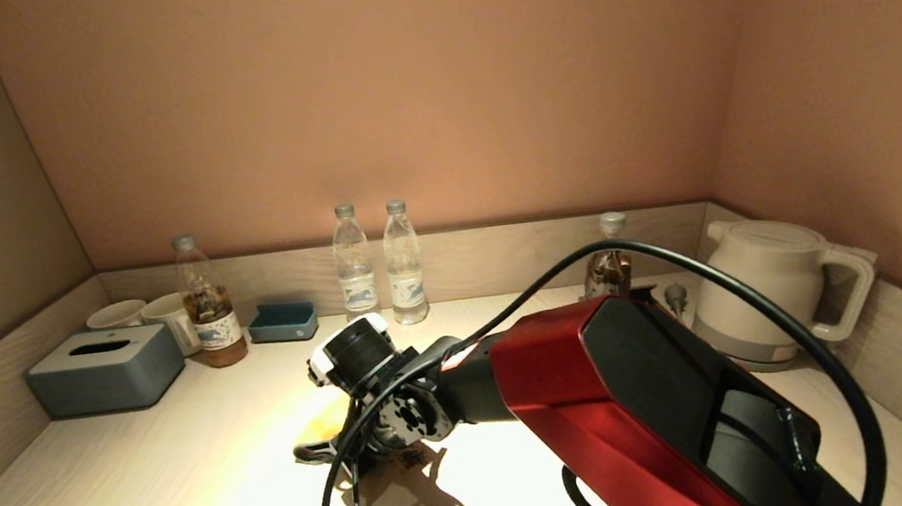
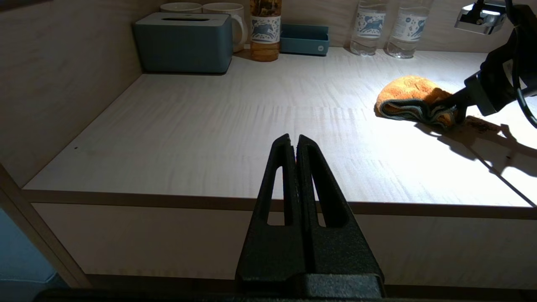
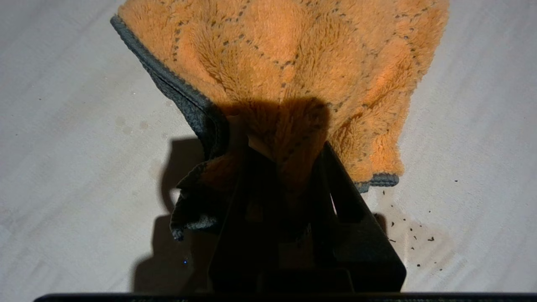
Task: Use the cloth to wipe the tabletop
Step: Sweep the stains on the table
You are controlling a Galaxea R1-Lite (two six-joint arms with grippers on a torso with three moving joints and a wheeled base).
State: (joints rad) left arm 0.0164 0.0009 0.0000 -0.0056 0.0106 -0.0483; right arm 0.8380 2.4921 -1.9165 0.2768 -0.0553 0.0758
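Observation:
The yellow-orange cloth (image 3: 293, 63) with grey-blue edging lies bunched on the pale wood-grain tabletop (image 3: 63, 126), near its middle. My right gripper (image 3: 285, 155) is shut on the cloth's near edge and presses it onto the surface. A brownish stain with dark specks (image 3: 419, 239) lies just beside the gripper. In the head view the red right arm hides most of the cloth (image 1: 326, 421). The left wrist view shows the cloth (image 2: 411, 98) held by the right gripper (image 2: 455, 107). My left gripper (image 2: 293, 138) is shut and empty, parked in front of the tabletop's front edge (image 2: 168, 197).
Along the back wall stand a grey-blue tissue box (image 1: 105, 369), two mugs (image 1: 116, 314), a tea bottle (image 1: 208, 312), a small blue tray (image 1: 283, 322), two water bottles (image 1: 354, 267), another bottle (image 1: 609, 261) and a white kettle (image 1: 773, 290). Walls enclose three sides.

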